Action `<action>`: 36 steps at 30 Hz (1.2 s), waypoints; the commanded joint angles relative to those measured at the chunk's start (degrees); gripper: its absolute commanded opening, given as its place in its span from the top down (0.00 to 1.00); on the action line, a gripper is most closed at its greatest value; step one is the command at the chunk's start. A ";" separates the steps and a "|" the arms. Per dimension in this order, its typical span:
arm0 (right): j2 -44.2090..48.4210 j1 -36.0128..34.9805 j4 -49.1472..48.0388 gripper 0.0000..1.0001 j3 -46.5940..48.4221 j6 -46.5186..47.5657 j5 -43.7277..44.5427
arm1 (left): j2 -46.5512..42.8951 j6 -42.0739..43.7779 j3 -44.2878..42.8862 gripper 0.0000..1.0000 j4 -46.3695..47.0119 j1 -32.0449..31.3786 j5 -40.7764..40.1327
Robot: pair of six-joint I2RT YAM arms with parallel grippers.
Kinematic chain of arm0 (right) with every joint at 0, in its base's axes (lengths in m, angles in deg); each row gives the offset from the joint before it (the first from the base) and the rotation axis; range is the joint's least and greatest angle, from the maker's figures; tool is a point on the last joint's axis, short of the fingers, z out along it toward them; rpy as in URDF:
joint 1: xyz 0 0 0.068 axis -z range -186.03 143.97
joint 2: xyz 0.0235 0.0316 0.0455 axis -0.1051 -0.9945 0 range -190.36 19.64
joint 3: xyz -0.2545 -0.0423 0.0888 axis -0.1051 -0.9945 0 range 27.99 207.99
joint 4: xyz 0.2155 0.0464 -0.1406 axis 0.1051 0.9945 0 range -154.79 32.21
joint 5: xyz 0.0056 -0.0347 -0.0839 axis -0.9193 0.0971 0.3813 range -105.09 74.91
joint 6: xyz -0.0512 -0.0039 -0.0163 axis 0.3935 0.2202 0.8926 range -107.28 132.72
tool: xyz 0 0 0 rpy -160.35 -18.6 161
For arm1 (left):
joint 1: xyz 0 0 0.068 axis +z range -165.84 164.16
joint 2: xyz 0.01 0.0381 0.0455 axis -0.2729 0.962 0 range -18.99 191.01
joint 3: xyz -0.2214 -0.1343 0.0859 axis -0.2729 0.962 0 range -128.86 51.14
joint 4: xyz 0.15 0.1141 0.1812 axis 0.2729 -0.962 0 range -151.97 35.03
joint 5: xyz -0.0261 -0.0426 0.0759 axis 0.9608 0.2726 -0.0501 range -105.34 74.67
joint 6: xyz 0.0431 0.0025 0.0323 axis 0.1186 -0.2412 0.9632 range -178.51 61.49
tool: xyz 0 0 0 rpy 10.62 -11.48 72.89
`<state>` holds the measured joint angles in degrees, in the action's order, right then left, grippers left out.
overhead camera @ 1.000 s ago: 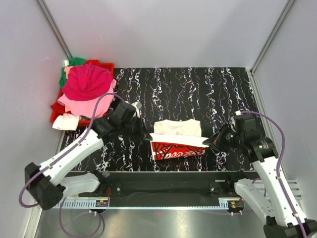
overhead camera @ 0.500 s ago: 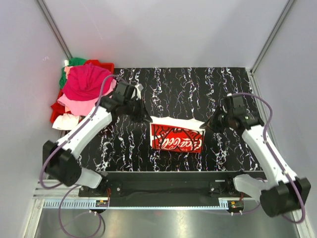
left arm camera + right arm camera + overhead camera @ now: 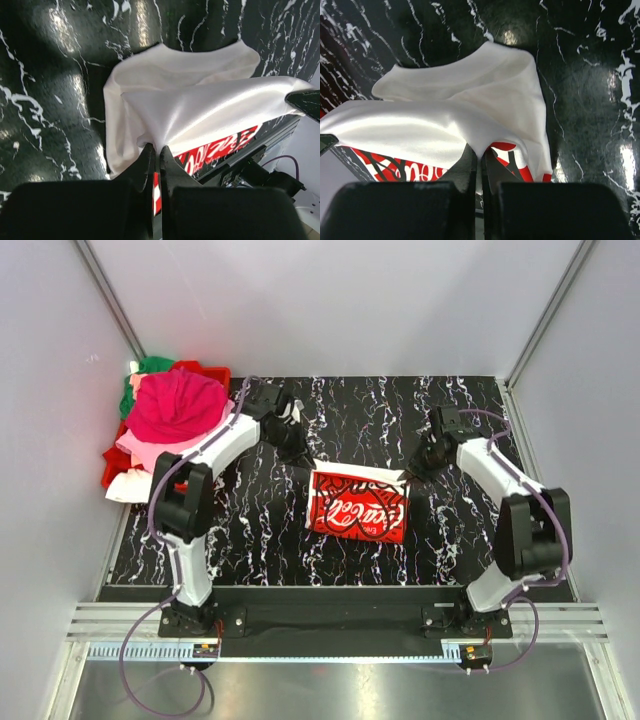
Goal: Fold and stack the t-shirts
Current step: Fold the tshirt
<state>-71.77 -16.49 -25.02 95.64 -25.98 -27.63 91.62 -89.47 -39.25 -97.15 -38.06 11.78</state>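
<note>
The white t-shirt [image 3: 357, 508] is still being folded mid-table, red print up, with its lower layers hidden. The left pincer [image 3: 305, 462] and right pincer [image 3: 410, 472] are each pressed together on a far corner of its cloth. Beside the far-left corner of the table [image 3: 400, 410], a pile of t-shirts [image 3: 172, 418], magenta on top, covers most of the red bin [image 3: 212, 371]. The lower garments are hard to tell apart.
</note>
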 commanded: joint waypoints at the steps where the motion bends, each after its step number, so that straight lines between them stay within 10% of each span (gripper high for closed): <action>1: -3.67 2.02 -2.85 1.00 2.83 2.66 3.13 | 3.02 2.30 -4.35 1.00 1.30 1.74 2.15; 12: -12.55 2.72 -6.90 1.00 2.04 1.96 -0.64 | 14.02 3.63 -13.23 0.95 -0.63 2.09 3.47; 20: -11.43 2.81 -2.16 0.03 6.34 0.82 -0.93 | 17.19 2.66 -23.50 0.32 -6.60 2.09 4.71; 25: -3.17 2.72 4.17 0.00 10.21 0.47 2.87 | 8.52 3.98 -25.19 0.08 -9.42 2.00 1.02; 31: 10.02 -4.29 0.68 0.00 4.08 -0.67 1.03 | -10.97 3.98 -8.08 0.11 -0.48 0.51 -4.79; 36: 14.77 -7.73 -15.13 0.11 -12.09 -5.59 -9.77 | -21.04 -1.37 16.18 0.41 19.70 -2.73 4.95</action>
<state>-56.10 -23.42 -31.60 92.63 -27.70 -30.77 71.71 -87.94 -32.19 -92.25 -38.38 11.39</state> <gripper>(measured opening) 0.918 0.613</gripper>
